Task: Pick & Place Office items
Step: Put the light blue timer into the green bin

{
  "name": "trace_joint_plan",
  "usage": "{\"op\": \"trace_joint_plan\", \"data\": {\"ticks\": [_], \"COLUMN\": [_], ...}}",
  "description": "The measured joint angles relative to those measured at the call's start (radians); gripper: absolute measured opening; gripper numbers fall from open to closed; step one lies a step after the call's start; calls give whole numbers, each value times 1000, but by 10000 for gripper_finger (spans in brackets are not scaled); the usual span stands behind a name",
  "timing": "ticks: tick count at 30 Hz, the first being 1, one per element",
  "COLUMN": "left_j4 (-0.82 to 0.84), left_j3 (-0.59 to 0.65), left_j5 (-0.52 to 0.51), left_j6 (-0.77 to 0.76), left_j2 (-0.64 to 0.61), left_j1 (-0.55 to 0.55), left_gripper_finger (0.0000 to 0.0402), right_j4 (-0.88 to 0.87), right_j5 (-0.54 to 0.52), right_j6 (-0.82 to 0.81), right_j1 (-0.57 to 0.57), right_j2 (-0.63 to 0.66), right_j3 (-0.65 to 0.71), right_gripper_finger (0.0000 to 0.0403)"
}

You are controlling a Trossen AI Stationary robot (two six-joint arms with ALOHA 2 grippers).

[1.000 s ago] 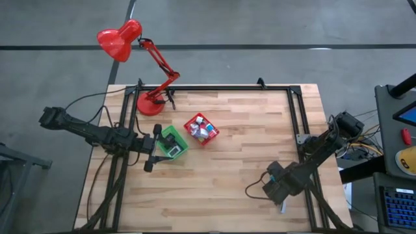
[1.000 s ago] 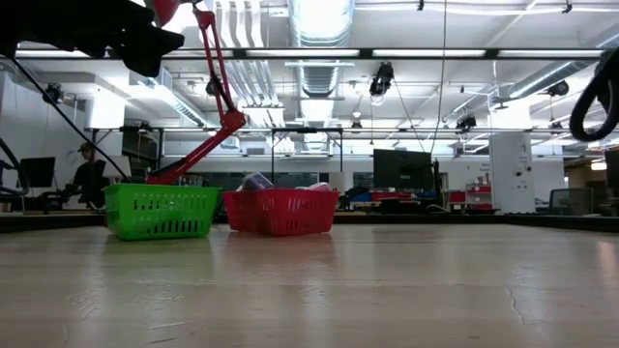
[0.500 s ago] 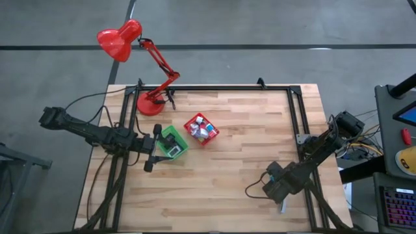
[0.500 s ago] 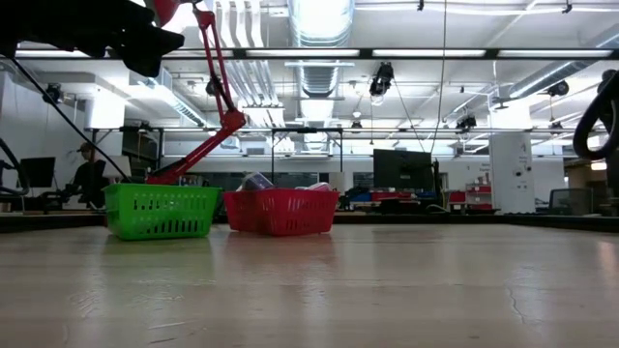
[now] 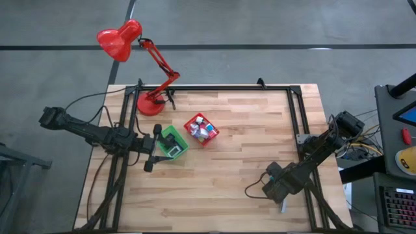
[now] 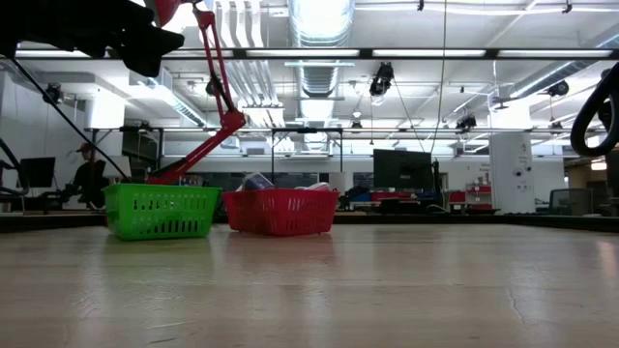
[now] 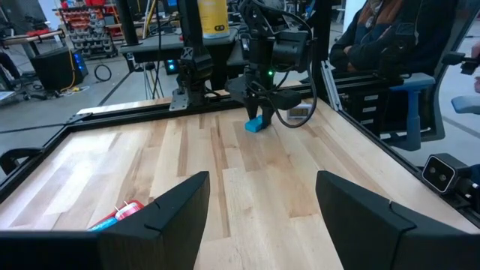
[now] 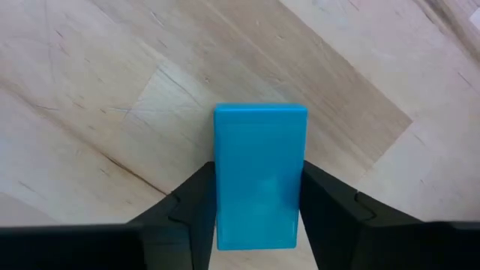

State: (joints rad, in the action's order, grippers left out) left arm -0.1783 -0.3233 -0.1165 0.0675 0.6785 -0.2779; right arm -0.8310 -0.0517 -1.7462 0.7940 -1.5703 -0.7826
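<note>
Pale wooden tabletop [image 5: 227, 162] carries a bright blue rectangular plastic block [image 8: 260, 176] near its right front edge, pinched between the right gripper's [image 8: 256, 206] closed-in fingers, yet the hold looks low, so the block could tilt loose when lifted.

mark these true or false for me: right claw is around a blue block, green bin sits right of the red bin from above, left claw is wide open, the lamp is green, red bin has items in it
1. The right claw has its fingers on both sides of a blue block: true.
2. Seen from above, the green bin is right of the red bin: false, it is to the left.
3. The left claw is wide open: true.
4. The lamp is green: false, it is red.
5. The red bin holds items: true.
</note>
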Motion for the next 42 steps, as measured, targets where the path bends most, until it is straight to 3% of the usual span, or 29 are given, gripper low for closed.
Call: {"op": "trace_joint_plan", "data": {"ticks": [17,22,29,36,42], "left_j4": [0,0,0,0,0], "left_j3": [0,0,0,0,0], "left_j5": [0,0,0,0,0], "left_j6": [0,0,0,0,0], "left_j2": [0,0,0,0,0], "left_j1": [0,0,0,0,0], "left_gripper_finger": [250,250,250,250,250], "right_j4": [-4,-66,-24,218,481], "right_j5": [-19,-168,-543,-773,-813], "right_j6": [0,31,87,401,761], "right_j1": [-5,-5,-10,-54,-150], "right_j2": [25,68,129,112,65], "right_j3": [-32,-85,-117,-108,-90], "right_gripper_finger": [165,167,163,167,161]}}
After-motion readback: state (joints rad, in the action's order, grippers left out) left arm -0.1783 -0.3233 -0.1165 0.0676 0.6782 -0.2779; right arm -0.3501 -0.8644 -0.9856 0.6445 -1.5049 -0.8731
